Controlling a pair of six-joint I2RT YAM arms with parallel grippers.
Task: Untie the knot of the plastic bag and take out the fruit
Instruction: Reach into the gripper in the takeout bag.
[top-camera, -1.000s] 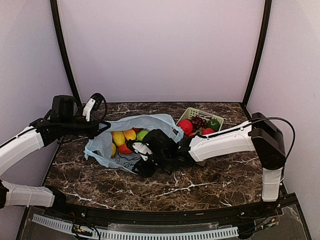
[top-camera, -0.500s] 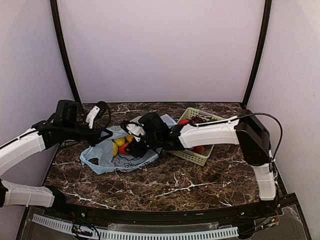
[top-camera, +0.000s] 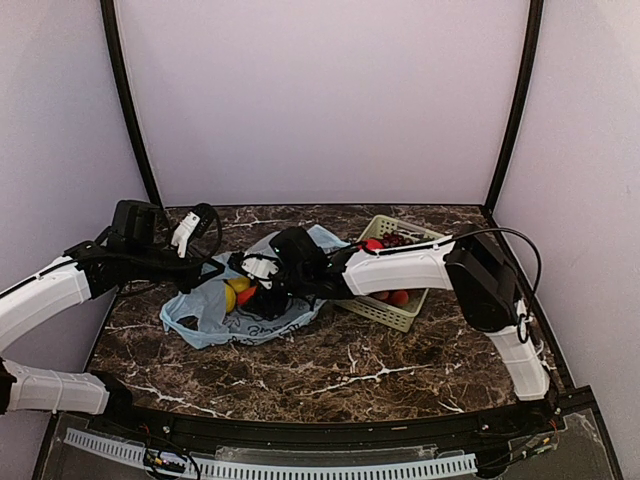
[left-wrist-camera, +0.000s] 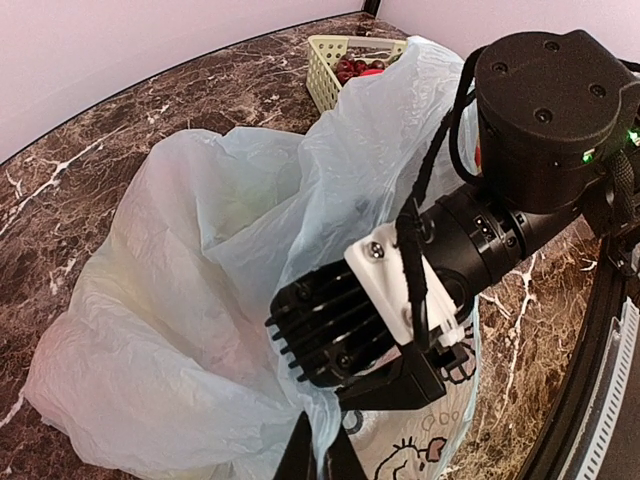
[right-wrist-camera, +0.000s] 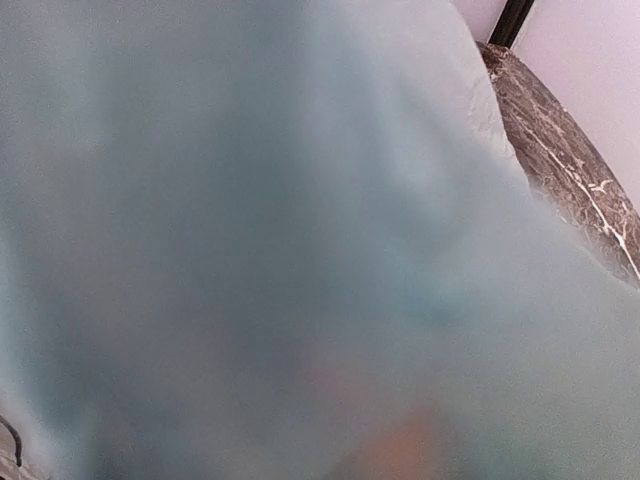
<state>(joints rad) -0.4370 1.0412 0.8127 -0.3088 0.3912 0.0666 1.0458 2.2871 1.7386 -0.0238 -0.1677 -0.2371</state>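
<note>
The left gripper (left-wrist-camera: 318, 456) looks pinched together on a fold of the plastic bag (top-camera: 205, 318). That thin film could slip or tear if the right arm tugs. The right gripper (top-camera: 256, 290) is buried in the bag's mouth with film across its camera, so I cannot tell whether its fingers are apart. A blind grab may catch film, not fruit. The fruit (top-camera: 238, 286), yellow and orange, lies just left of it. Farther right, the basket (top-camera: 385, 313) holds red fruits and grapes.
</note>
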